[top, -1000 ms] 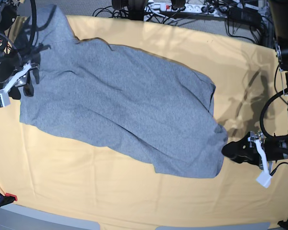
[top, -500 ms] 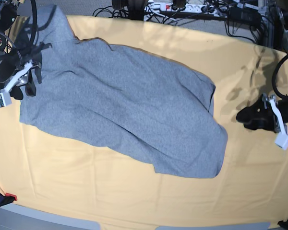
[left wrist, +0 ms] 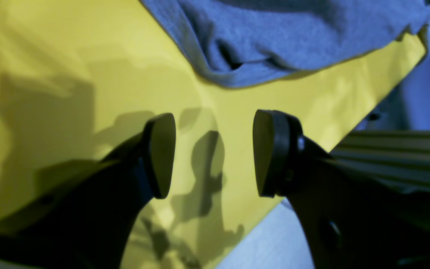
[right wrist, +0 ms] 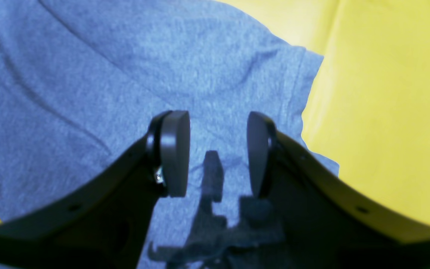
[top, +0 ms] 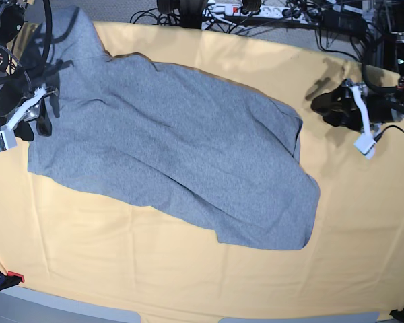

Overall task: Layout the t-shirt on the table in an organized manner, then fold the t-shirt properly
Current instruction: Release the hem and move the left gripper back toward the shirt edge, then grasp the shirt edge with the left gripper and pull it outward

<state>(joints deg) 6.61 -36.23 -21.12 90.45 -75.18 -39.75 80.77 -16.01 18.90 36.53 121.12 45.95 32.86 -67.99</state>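
The grey t-shirt [top: 168, 148] lies plain side up, slanting across the table [top: 188, 282] from the far left to the near right, with creases and one end bunched at the far-left corner. My right gripper [top: 42, 124] hovers at the shirt's left edge. In the right wrist view it [right wrist: 217, 153] stands open high above the t-shirt [right wrist: 88, 74], holding nothing. My left gripper [top: 318, 104] is over bare cloth to the right of the shirt, apart from it. The left wrist view shows it [left wrist: 215, 155] open and empty, with the t-shirt's rumpled edge [left wrist: 274, 37] ahead.
Cables and a power strip [top: 256, 10] run behind the table's far edge. A red-and-black clamp [top: 0, 277] sits at the near-left corner. The left wrist view shows the table's edge close by, with an aluminium rail [left wrist: 398, 149] beyond it.
My left arm has moved from the shirt's near-right corner toward the far right of the table. The right arm and the t-shirt have stayed put.
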